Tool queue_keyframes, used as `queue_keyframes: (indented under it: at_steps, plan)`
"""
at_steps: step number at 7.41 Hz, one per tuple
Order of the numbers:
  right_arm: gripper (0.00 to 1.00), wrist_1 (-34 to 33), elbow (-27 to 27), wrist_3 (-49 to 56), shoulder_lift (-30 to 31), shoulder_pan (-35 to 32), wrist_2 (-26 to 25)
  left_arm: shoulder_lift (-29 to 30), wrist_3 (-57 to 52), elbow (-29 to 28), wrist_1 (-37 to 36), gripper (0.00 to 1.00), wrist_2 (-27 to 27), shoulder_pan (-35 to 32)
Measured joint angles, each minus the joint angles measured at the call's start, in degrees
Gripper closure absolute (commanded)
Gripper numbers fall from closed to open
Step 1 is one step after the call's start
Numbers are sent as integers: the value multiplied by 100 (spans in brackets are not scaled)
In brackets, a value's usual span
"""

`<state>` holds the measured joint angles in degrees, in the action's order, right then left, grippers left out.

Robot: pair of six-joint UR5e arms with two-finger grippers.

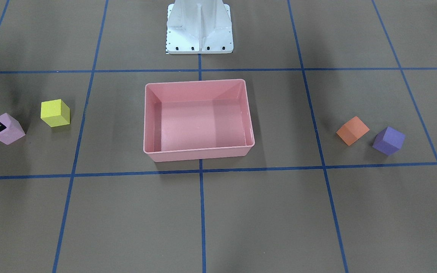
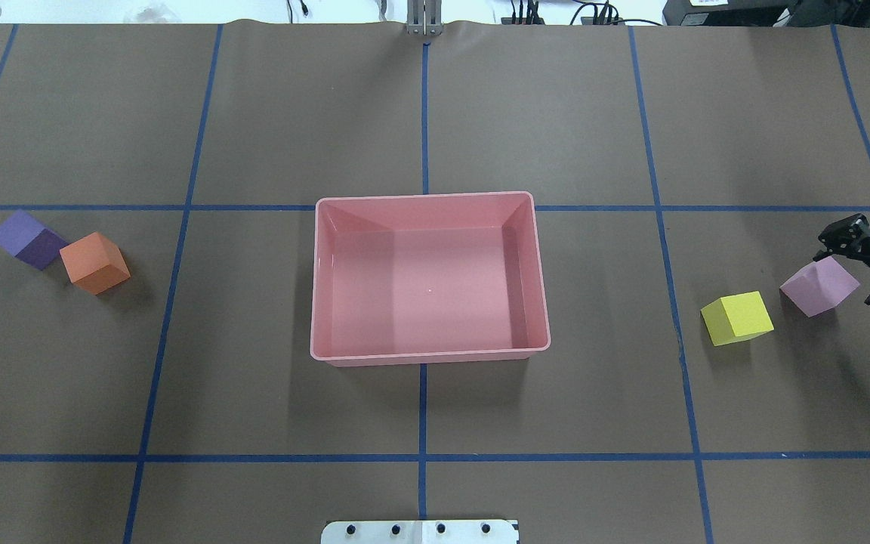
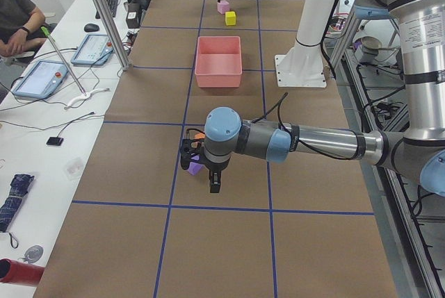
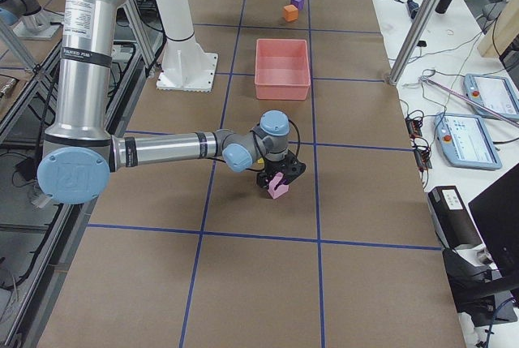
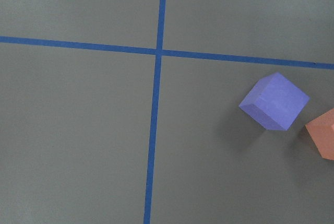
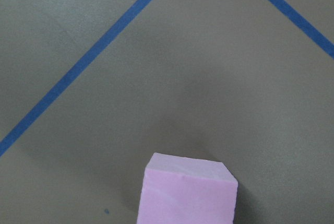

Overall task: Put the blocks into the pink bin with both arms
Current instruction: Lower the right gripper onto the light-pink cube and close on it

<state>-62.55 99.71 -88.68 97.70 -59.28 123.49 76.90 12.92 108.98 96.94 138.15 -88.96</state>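
The pink bin [image 2: 427,355] sits in the middle of the frame in the view from above. All four blocks are outside it, on the brown table [image 2: 291,113]. At the right side of that view, the light pink block [image 2: 820,285] lies flat, turned at an angle. The yellow block [image 2: 737,318] sits flat just beside it, on the side nearer the bin.

The right gripper [image 2: 854,270] comes in from the right edge. Its two black fingers [image 2: 843,230] are spread wider than the light pink block, above it. They are not pinching it.

At the far left, the orange block [image 2: 94,262] and the purple block [image 2: 27,239] sit close together. The left gripper [image 3: 203,170] shows only in the side view, low in the middle of the frame, over those two blocks. It is open.

Blue tape lines [image 2: 424,113] cross the table in a grid.
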Motion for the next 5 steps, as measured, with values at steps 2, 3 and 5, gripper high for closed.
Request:
queue_keyframes:
  at_steps: [2,3,5]
  plan:
    - [2,11,-149,-57,-170,3,13,-11,5,129,-11,0,-12,2]
    - [3,14,-209,-57,-197,13,25,-14,7,184,-17,0,-26,2]
    - [3,21,-246,-65,-190,52,41,-16,12,225,-18,0,-34,2]
